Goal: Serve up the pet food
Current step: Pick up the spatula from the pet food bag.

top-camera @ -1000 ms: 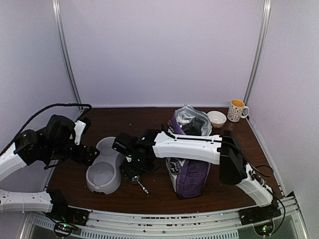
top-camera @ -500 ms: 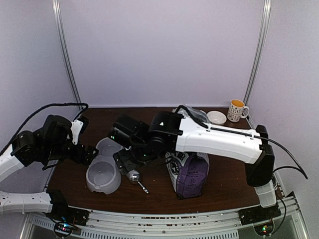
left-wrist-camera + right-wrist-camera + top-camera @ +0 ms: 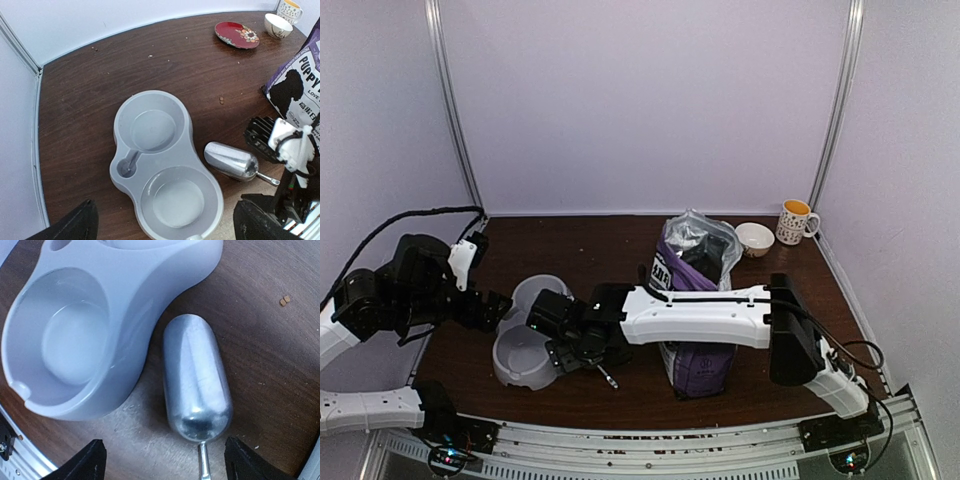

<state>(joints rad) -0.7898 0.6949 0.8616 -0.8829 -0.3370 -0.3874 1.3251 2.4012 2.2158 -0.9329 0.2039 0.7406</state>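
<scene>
The right gripper (image 3: 165, 457) is hovering just above the metal scoop (image 3: 196, 380). Its fingers are spreading wide to either side of the handle end and holding nothing, likely lining up to lift the scoop for dipping into the purple bag (image 3: 300, 85). The scoop is lying just beside the grey double bowl (image 3: 175, 280), whose wells are sitting bare. The left gripper (image 3: 165, 227) is hanging wide open over the bowl, gripping nothing. Only stray bits of pet food (image 3: 284, 300) are showing on the table (image 3: 75, 90); the rest is presumably hiding inside the bag. The scoop's handle is running out of the right wrist view.
</scene>
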